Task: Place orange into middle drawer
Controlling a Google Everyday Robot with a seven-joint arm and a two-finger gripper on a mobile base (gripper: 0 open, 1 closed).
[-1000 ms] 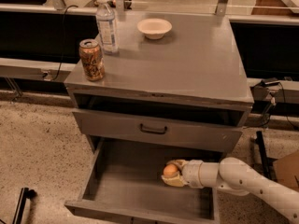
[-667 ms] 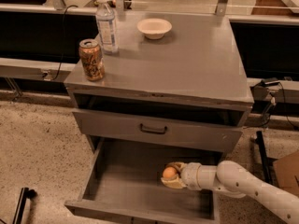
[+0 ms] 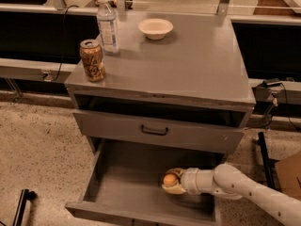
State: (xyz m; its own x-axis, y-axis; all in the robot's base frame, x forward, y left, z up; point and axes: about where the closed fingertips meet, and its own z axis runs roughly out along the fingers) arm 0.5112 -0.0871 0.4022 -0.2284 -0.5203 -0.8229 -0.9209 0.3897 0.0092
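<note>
The orange point(image 3: 170, 179) is small and round, and it sits between the fingers of my gripper point(image 3: 171, 182). My gripper is opening around it inside the open middle drawer point(image 3: 124, 189), low over the grey floor at the right of middle. I cannot tell whether the orange touches the floor. My white arm point(image 3: 235, 185) reaches in from the right, over the drawer's right wall.
Above the open drawer is a closed grey drawer front with a dark loop handle point(image 3: 154, 130). On the cabinet top point(image 3: 193, 65) stand a soda can point(image 3: 92, 60), a water bottle point(image 3: 107, 25) and a white bowl point(image 3: 155, 28). A cardboard box point(image 3: 289, 175) is at the right.
My gripper has sunk a little lower into the drawer with the orange in it. Nothing on the cabinet top has moved.
</note>
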